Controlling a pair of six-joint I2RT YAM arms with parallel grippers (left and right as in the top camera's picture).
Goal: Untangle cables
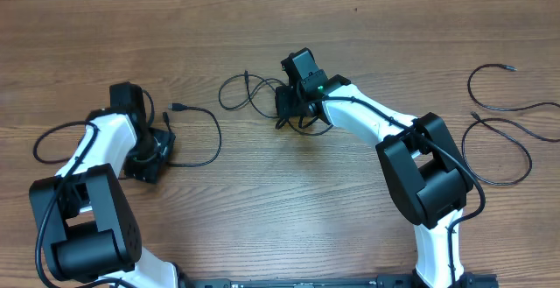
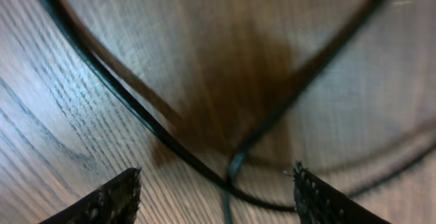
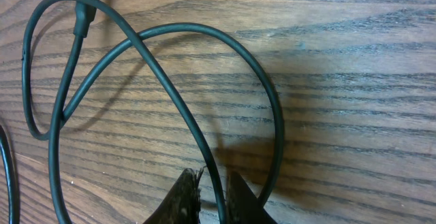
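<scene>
Partly done, we judge: upper right cable [image 1: 470, 87] and lower right cable [image 1: 529, 157] lie apart on the table [image 1: 350, 25], each a loose loop. Left cable [image 1: 219, 135] sits alone by the left gripper [image 2: 216, 176], its jaws released over a crossing. Right gripper [image 3: 210, 180] is clenched on a strand of the centre cable [image 3: 277, 115], whose loops cross. We cannot tell if that is one cord or two. The centre is left to clear.

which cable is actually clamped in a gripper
The middle cable: the right gripper is shut on it. The left cable lies between open fingers; the two far right lie untouched.
</scene>
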